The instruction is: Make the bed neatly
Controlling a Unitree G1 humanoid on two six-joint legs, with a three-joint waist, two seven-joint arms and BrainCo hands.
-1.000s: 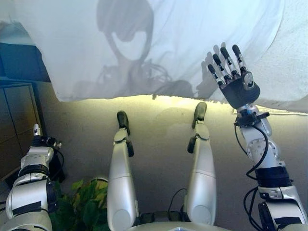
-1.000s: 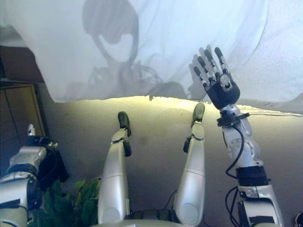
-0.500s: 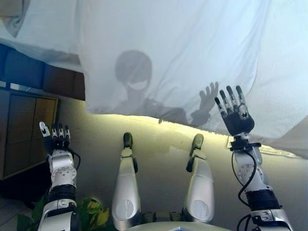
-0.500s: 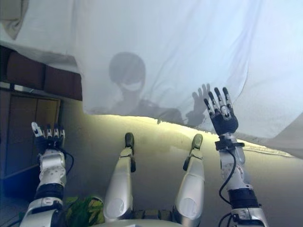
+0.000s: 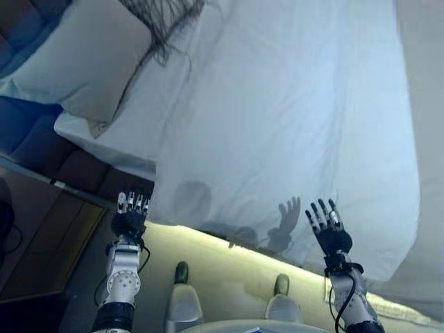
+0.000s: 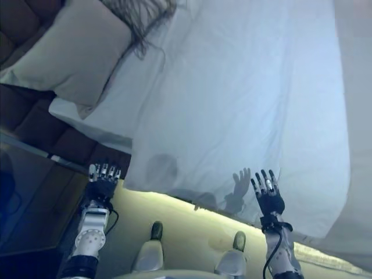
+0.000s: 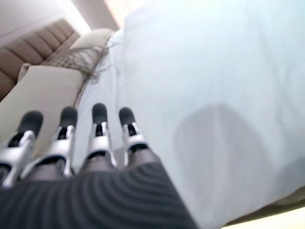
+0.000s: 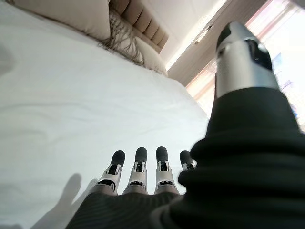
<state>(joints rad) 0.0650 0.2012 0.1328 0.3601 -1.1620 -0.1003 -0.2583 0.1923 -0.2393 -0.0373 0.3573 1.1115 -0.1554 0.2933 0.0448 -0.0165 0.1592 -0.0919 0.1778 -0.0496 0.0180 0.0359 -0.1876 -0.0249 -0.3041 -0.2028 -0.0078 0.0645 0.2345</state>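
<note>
- The white sheet (image 5: 291, 118) is lying spread over the bed (image 5: 409, 104), its near edge hanging over the side closest to the robot and looking fairly smooth, with only faint creases.
- The left robot hand (image 5: 130, 214) is hovering at the sheet's near left corner with its fingers straight and holding nothing; its wrist view is showing the fingers (image 7: 99, 129) reaching toward the cloth without gripping it.
- The right robot hand (image 5: 326, 225) is raised over the near edge further right, fingers spread and straight, also empty; I cannot tell whether the tips are touching the cloth.
- A beige pillow (image 5: 83, 62) is sitting at the head of the bed, to the left, with a dark fringed throw (image 5: 163, 24) just beside it.
- The padded headboard (image 8: 140, 24) is running behind the pillows.
- Judgement: the robot appears to be starting a smoothing or tugging pass along the near edge, with the pillow end not yet tidied.
- Risk: flat fingers pressing and sliding could be bunching the thin cloth into new wrinkles instead of flattening it.
- Risk: the two hands are well apart, so one pulling harder than the other could be skewing the hanging edge.
- Risk: a pull toward the robot could be dragging the sheet off the far side or from under the pillow.
</note>
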